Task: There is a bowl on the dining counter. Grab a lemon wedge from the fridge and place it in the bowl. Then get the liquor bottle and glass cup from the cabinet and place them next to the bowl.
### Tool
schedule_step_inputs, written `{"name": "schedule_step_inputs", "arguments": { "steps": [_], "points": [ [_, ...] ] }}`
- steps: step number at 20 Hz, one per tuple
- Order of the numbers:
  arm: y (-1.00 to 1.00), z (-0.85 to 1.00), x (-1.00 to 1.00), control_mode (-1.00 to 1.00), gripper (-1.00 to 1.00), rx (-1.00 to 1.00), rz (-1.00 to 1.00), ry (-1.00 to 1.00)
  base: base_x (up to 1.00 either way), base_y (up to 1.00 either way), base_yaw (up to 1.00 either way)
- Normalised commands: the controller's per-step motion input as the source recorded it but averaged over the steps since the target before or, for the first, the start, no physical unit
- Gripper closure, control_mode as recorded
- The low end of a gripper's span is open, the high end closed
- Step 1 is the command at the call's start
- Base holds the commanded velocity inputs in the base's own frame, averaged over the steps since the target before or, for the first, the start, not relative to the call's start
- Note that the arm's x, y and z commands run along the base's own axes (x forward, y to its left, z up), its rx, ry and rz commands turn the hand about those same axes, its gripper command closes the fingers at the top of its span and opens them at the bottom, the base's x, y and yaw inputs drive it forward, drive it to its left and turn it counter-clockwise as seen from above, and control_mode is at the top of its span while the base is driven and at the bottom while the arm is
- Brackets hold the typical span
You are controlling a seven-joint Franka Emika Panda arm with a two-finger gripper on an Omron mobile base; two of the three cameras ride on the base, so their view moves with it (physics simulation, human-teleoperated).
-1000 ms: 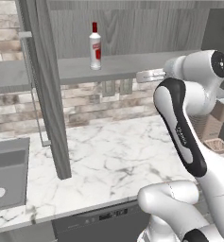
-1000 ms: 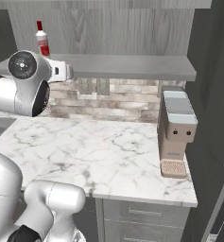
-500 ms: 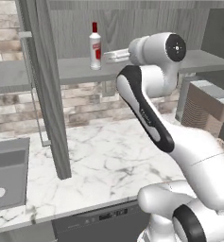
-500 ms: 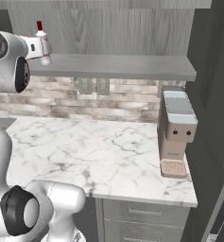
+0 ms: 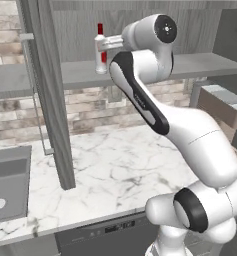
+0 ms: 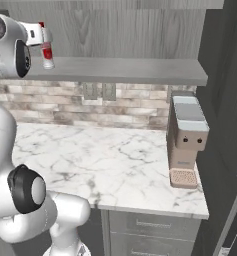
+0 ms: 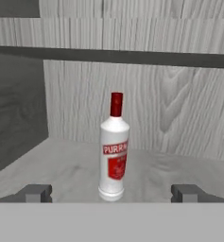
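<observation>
1. The liquor bottle (image 7: 114, 147) stands upright on the cabinet (image 7: 179, 123) shelf, well in from the back wall and away from the left side wall, with bare shelf all round it.
2. The tool (image 7: 111, 193) faces the bottle with its 2 finger tips wide apart, level with the bottle's upper body, holding nothing and not touching it.
3. From the left base view the tool (image 5: 108, 44) sits just beside the bottle (image 5: 100, 50) near the front edge of the shelf; from the right base view the bottle (image 6: 47, 47) stands at the shelf's left end, over the marble worktop (image 6: 105, 160).
4. Handling, as a judgement: it looks like rigid glass, smooth and likely slippery, fragile if tipped or dropped. It is tall on a narrow foot, so a nudge high up could topple it.
5. Best hold, in my view: across the round body at the label, about mid-height, where the sides run straight. The neck and cap are too thin and too high to steady it.
6. Looks: a clear to whitish body, a red label with white lettering, a white shoulder, and a red neck and cap. No glass cup stands beside it on the visible shelf.
</observation>
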Motion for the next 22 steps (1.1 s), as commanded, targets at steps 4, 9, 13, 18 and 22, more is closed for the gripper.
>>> {"name": "schedule_step_inputs", "arguments": {
  "steps": [4, 9, 13, 18, 22],
  "points": [
    [0.02, -0.03, 0.16, -1.00, -1.00, 0.00, -0.05, 0.05, 0.00, 0.00, 0.00],
    [0.03, -0.08, 0.36, -1.00, -1.00, 0.00, -0.03, 0.11, 0.00, 0.00, 0.00],
    [0.03, -0.05, 0.31, -1.00, -1.00, 0.00, 0.00, 0.13, 0.00, 0.00, 0.00],
    [0.12, -0.16, 0.23, -1.00, -1.00, 0.00, 0.00, 0.13, 0.00, 0.00, 0.00],
    [0.14, -0.22, 0.32, -1.00, -1.00, 0.00, 0.00, 0.02, 0.00, 0.00, 0.00]
  ]
}}
